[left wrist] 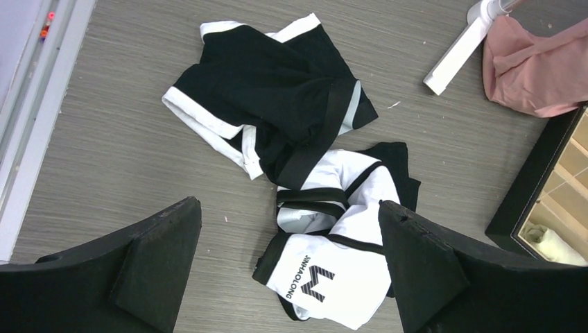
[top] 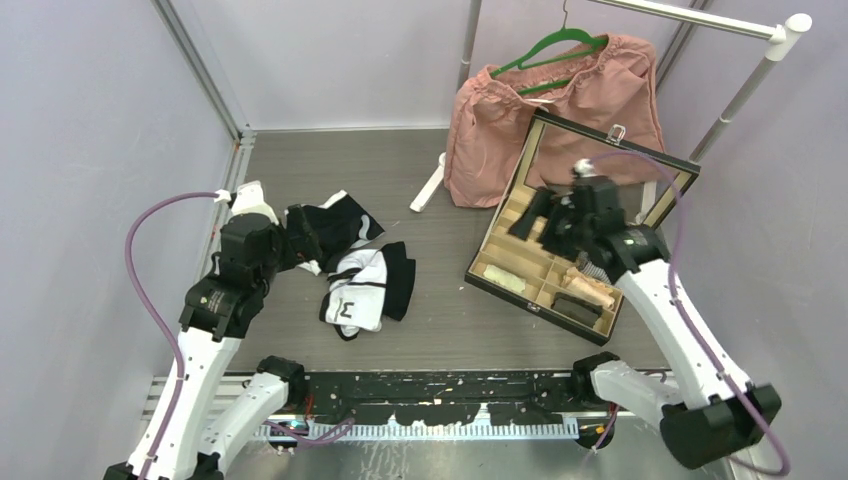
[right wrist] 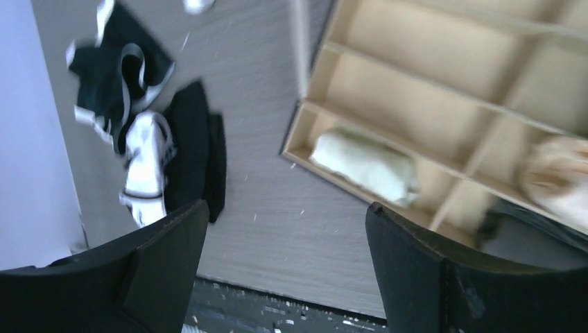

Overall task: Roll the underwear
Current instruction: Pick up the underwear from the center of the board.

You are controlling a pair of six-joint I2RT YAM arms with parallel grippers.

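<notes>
The left arm leans over the table [left wrist: 104, 173], its left gripper [left wrist: 290, 208] spread wide and empty above the crumpled underwear [left wrist: 326, 270], while the right gripper [right wrist: 286, 211], equally wide and empty, hovers over the compartment box [right wrist: 416, 111].

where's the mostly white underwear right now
In the top view the white underwear lies on the table left of centre, on the near side of the black pair and touching it, well left of the open wooden box.
</notes>
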